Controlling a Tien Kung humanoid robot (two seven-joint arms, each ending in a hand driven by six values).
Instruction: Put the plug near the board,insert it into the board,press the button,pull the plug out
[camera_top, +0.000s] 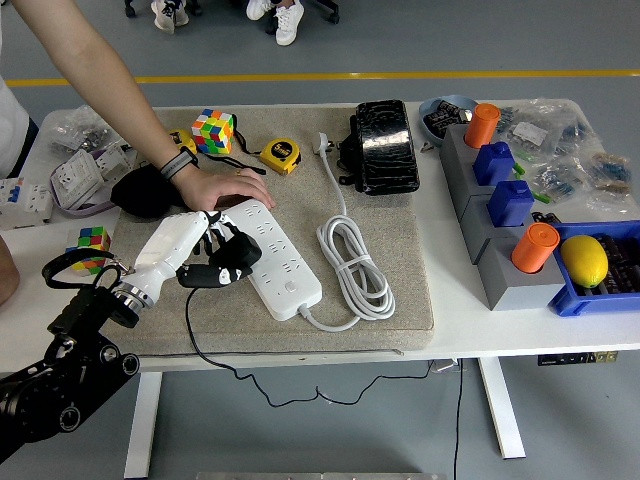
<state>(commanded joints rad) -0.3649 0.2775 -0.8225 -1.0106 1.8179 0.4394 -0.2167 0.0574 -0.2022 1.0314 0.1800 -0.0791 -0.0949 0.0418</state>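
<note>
Left hand (205, 255) has its fingers wrapped around the black plug (222, 268), right at the power strip's (275, 258) left edge; a person's hand (222, 187) rests on the strip's far end.

Your white power strip (272, 255) lying flat and diagonal on the grey mat, its white cable (352, 250) coiled just to its right, your black plug (222, 267) at the strip's left edge, thin black cord trailing off the table's near edge.

Smooth white plastic board (273, 255) on a rough, seemingly felt mat (400, 200).
</note>
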